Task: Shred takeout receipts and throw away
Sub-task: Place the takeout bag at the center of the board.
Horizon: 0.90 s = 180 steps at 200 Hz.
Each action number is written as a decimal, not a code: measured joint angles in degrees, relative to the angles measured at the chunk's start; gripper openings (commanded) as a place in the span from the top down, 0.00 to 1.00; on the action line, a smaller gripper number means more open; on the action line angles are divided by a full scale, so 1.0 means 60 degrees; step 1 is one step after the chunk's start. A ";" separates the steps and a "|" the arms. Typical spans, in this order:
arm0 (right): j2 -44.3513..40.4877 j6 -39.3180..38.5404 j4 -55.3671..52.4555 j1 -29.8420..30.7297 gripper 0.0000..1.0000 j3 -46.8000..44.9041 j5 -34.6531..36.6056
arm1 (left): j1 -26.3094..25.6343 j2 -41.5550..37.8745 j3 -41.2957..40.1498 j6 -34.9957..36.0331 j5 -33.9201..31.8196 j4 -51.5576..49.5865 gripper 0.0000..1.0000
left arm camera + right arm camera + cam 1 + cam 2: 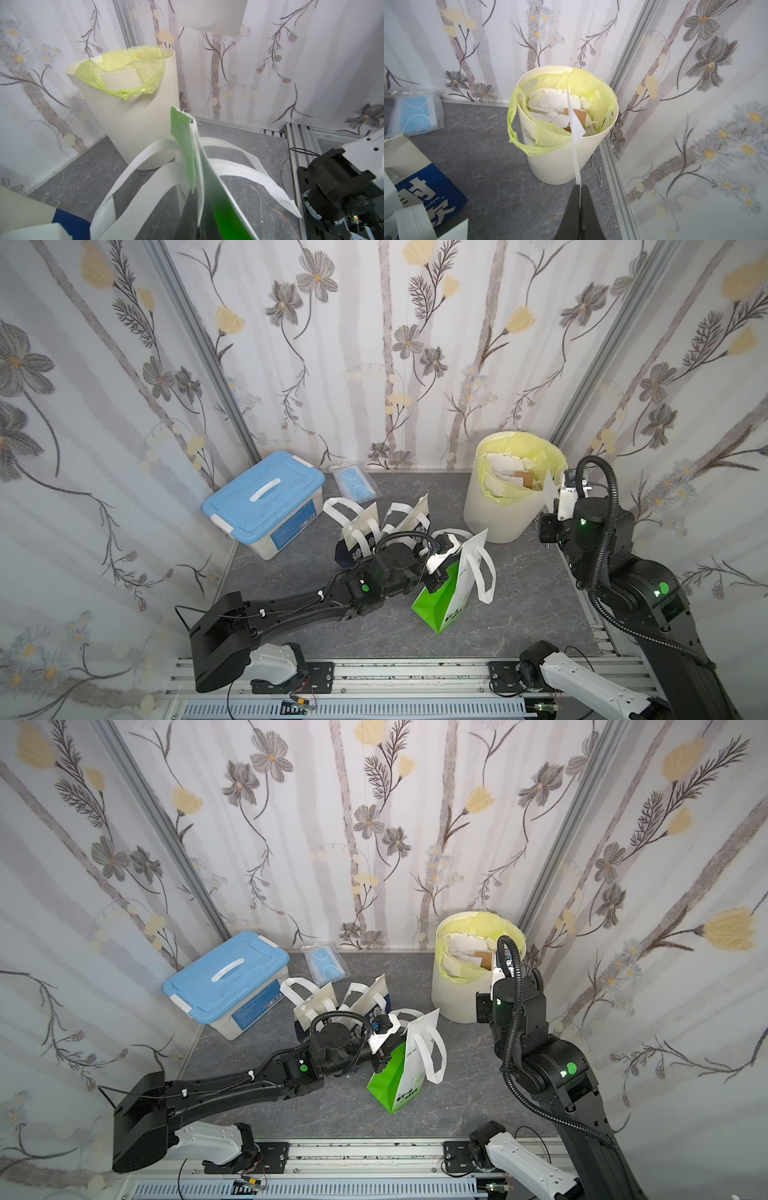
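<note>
A thin white takeout receipt (574,122) stands edge-on in my right gripper (579,187), which is shut on its lower end just in front of the cream bin (556,166). In a top view the receipt (549,489) sits at the bin's right rim beside the right gripper (559,508). It also shows at the edge of the left wrist view (209,16). Several torn white pieces (550,99) lie inside the yellow-green liner. My left gripper (198,199) is shut on the top edge of the green-and-white bag (453,601), which leans mid-table (399,1081).
A blue-lidded storage box (266,497) stands back left, with a pack of blue masks (357,485) beside it. Cream and dark blue bags with white handles (374,526) lie behind my left arm. A thin metal clip (598,172) lies between the bin and the right wall rail.
</note>
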 measured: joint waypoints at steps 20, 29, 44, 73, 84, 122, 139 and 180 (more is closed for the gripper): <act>-0.0175 0.0197 -0.0044 -0.0018 1.00 0.0102 -0.0164 | -0.0007 0.0627 0.0025 0.0175 0.0018 0.0900 1.00; -0.0270 0.0262 -0.0062 -0.0022 1.00 0.0113 -0.0189 | -0.0007 0.0885 0.0102 0.0193 0.0076 0.1231 1.00; -0.0408 0.0375 -0.0080 -0.0026 1.00 0.0135 -0.0277 | -0.0007 0.1279 0.0197 0.0197 0.0106 0.1745 1.00; -0.0535 0.0565 -0.0113 -0.0026 1.00 0.0164 -0.0459 | -0.0007 0.1738 0.0135 0.0386 0.0131 0.2320 1.00; -0.0550 0.0594 -0.0153 -0.0026 1.00 0.0168 -0.0517 | -0.0004 0.1803 -0.0036 0.0510 0.0189 0.2448 1.00; -0.0452 0.0652 -0.0178 -0.0026 1.00 0.0390 -0.0678 | 0.0164 0.1643 -0.0914 0.0874 0.0889 0.3082 0.84; -0.0375 0.0652 -0.0186 -0.0026 1.00 0.0474 -0.0743 | 0.0208 0.1406 -0.1348 0.0951 0.1228 0.2787 0.76; -0.0372 0.0663 -0.0379 -0.0022 1.00 0.0499 -0.0936 | 0.0200 0.0645 -0.2084 0.1158 0.1687 0.2619 0.63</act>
